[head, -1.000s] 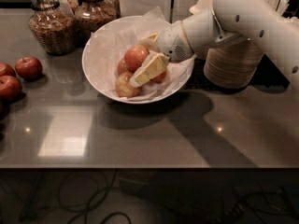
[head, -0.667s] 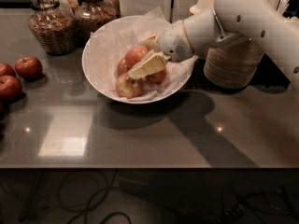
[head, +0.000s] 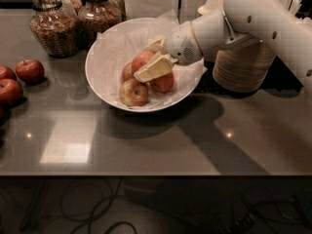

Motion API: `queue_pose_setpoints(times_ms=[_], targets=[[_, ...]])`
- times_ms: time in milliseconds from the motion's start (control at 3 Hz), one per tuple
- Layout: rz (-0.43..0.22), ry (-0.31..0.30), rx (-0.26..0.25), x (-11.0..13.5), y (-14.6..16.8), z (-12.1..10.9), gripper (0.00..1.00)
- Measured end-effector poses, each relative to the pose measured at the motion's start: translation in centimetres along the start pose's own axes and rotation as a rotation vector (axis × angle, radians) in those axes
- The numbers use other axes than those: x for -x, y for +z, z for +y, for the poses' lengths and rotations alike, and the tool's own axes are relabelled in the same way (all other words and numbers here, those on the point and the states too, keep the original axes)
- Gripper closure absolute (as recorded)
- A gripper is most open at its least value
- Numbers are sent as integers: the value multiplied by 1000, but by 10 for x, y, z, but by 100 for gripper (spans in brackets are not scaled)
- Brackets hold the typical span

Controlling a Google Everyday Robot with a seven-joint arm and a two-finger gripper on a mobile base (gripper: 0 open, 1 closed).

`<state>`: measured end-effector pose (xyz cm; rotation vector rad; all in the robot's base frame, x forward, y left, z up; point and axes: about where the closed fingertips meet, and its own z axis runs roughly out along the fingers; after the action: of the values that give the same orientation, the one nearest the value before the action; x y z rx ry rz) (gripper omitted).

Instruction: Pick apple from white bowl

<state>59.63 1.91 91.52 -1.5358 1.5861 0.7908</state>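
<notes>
The white bowl point(head: 105, 84) stands on the grey counter, lined with crinkled white paper, and holds four red-yellow apples. My gripper point(head: 148, 56) reaches into it from the right, on the white arm point(head: 258, 23). Its cream fingers point(head: 155, 68) are closed around the top apple point(head: 140, 61), one above and one below it. That apple still rests in the bowl among the other three, one at the left, one at the front point(head: 133, 92) and one at the right point(head: 163, 83).
Three loose red apples point(head: 29, 70) lie on the counter at the left edge. Several glass jars point(head: 53, 30) stand at the back left. A stack of beige disposable bowls point(head: 243, 67) stands right of the bowl, under the arm.
The lower finger has swung up against the top apple. The arm and the apples have hardly moved.
</notes>
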Motion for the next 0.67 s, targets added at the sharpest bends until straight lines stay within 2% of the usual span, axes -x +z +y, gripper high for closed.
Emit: queue_pose_setpoints(times_ms=[333, 667], targets=[[0, 0, 0, 0, 0, 0, 100], [0, -1, 0, 0, 0, 0, 100]])
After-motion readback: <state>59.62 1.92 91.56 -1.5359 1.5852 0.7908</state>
